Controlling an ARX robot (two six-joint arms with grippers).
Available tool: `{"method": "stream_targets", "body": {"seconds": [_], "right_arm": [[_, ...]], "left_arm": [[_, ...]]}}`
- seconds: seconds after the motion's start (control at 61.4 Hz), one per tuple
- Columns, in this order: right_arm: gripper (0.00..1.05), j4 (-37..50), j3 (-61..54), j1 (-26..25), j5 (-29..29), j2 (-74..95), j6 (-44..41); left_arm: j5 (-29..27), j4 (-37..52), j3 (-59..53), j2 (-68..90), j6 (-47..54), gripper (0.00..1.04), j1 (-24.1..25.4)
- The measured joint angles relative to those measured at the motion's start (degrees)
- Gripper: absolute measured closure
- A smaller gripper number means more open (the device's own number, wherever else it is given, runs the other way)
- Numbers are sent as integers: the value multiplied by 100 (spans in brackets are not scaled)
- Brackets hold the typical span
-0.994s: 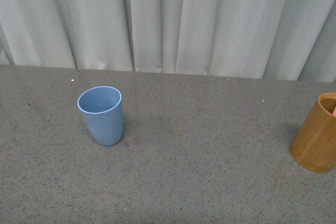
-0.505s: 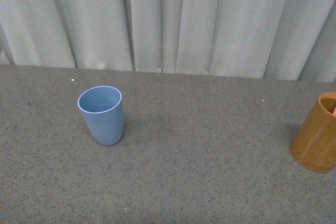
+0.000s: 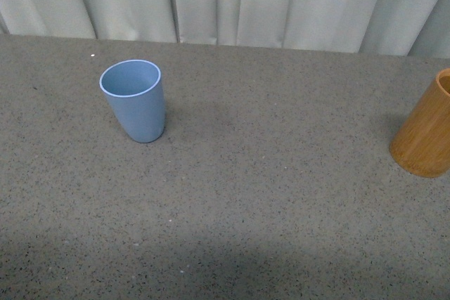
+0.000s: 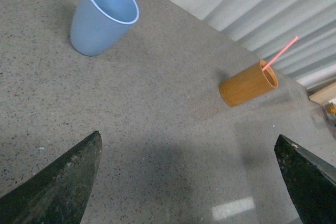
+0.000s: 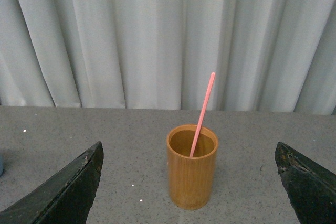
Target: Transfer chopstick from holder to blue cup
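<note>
Right pincer [image 5: 189, 145] and left pincer [image 4: 188, 137] are both gaping empty; we are seeing the chopstick [image 5: 202, 113] leaning inside the holder [image 5: 192, 179], well apart from the blue cup [image 3: 135, 103]; we are judging the whole transfer undone.

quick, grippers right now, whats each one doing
Left gripper: open, holding nothing.
Right gripper: open, holding nothing; the chopstick stands in the holder.

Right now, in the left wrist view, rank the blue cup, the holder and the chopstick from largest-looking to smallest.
1. blue cup, but it sits nearer the camera, so true size is unsure.
2. holder.
3. chopstick, thin, lower part hidden inside the holder.
</note>
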Motion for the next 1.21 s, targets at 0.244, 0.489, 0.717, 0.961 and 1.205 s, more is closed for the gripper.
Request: {"method": "stream_targets", "body": {"seconds": [0.244,0.489,0.717,0.961,1.205], "right_arm": [[10,0,0,0,2,0,0],[10,0,0,0,0,0,0],[10,0,0,0,2,0,0],[10,0,0,0,0,0,0],[10,0,0,0,0,0,0]], "left_arm": [[-1137,1327,107,1635,-282,7,-643],[-2347,2133,579,2920,-232,7,-1519],[-3080,2500,1029,3853,-129,7,-2450],[-3847,2452,1631,5001,-216,7,-2981],[-4138,2264,2157,5790,-328,7,-3565]]}}
